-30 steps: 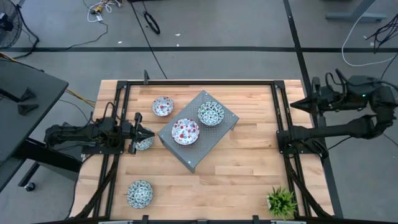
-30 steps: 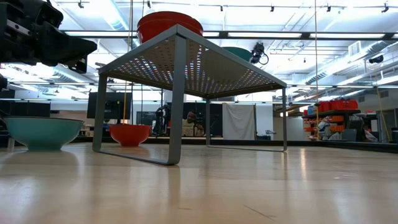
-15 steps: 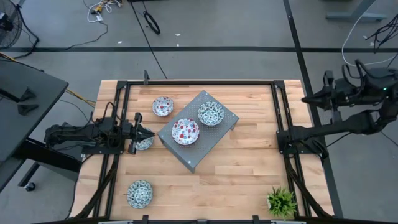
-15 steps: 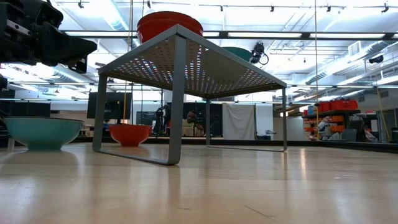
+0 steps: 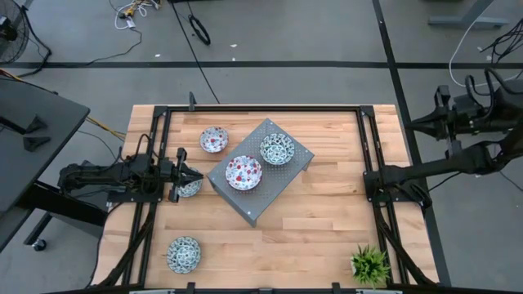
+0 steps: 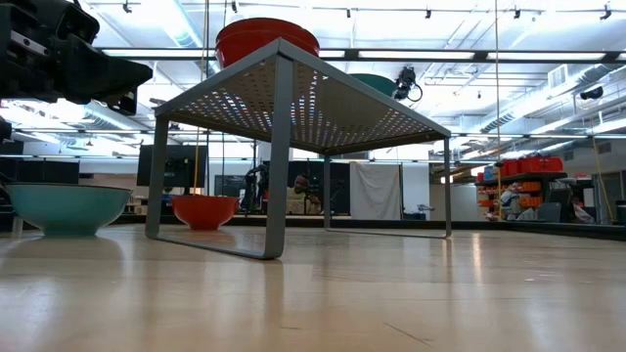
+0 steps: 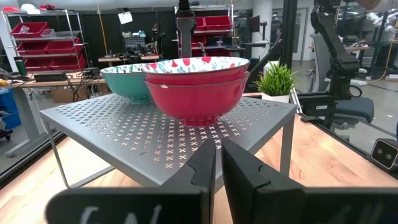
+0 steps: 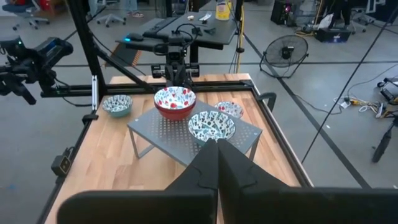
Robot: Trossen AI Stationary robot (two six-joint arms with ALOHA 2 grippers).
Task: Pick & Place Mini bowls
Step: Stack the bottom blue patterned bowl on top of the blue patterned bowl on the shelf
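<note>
wood table (image 5: 327,220) | grey rack (image 5: 282,175), two bowls | left end effector (image 5: 194,177) barely parted | right end effector (image 8: 217,149) closed

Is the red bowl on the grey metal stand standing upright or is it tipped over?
Upright. The red bowl rests on its base on the metal stand, its rim level and its floral inside facing up, as the high view confirms.

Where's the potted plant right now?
High view: the plant sits at the table's near right corner, apart from the bowls and the grey stand.
</note>
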